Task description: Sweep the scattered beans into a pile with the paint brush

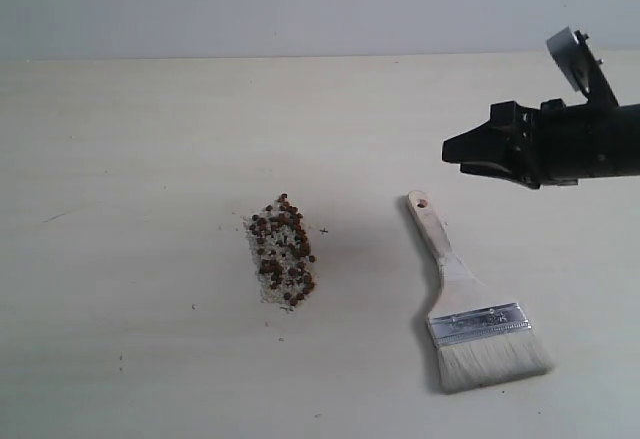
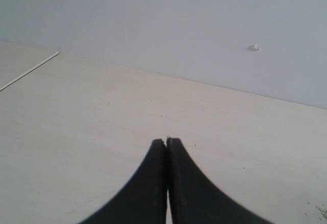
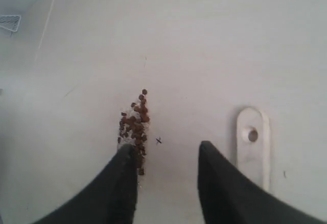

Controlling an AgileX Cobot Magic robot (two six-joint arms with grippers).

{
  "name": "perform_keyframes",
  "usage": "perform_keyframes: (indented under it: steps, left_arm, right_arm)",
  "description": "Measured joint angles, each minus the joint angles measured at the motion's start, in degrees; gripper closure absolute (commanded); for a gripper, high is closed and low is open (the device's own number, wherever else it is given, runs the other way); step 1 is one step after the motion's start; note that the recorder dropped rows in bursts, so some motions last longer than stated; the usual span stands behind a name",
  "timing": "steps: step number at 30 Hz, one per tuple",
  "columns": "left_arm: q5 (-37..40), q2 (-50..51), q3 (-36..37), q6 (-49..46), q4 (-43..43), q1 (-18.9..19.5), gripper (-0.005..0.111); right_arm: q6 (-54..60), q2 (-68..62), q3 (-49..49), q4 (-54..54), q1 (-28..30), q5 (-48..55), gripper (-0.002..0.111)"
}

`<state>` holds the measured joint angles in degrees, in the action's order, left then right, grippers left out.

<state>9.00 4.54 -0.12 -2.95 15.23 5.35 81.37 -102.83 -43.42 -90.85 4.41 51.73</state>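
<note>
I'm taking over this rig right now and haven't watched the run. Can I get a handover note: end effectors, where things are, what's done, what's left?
Left end effector: shut, empty, over bare table.
Right end effector: open, empty, above the handle end of the paint brush.
Paint brush: lying flat, unheld, right of the pile in the exterior view.
Done: beans look gathered into one oblong heap with white grains.
Left: probably nothing. The specks nearby are too small to identify.
</note>
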Motion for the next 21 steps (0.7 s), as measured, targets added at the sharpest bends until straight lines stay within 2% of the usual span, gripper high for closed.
perform_keyframes:
  steps: [1,5,9,12,15,17,21]
  left_arm:
    - [0.0,0.0,0.0,0.0,0.0,0.0,0.107]
    - [0.0,0.0,0.0,0.0,0.0,0.0,0.107]
    - [0.0,0.0,0.0,0.0,0.0,0.0,0.107]
    - [0.0,0.0,0.0,0.0,0.0,0.0,0.107]
    - [0.0,0.0,0.0,0.0,0.0,0.0,0.107]
    - [0.0,0.0,0.0,0.0,0.0,0.0,0.107]
    - [0.0,0.0,0.0,0.0,0.0,0.0,0.107]
  right_arm:
    - [0.0,1.5,0.0,0.7,0.0,0.2,0.108]
    - [0.1,8.4,2.7,0.3,0.0,1.3,0.108]
    - [0.7,18.8,10.2,-3.9,0.0,-2.2,0.108]
    - [3.4,29.9,17.6,-7.4,0.0,-7.7,0.108]
    - [5.2,41.7,23.6,-8.2,0.0,-9.0,0.108]
    - [4.6,49.7,26.5,-7.4,0.0,-5.4,0.108]
    - [-4.6,65.6,29.4,-0.8,0.0,9.6,0.108]
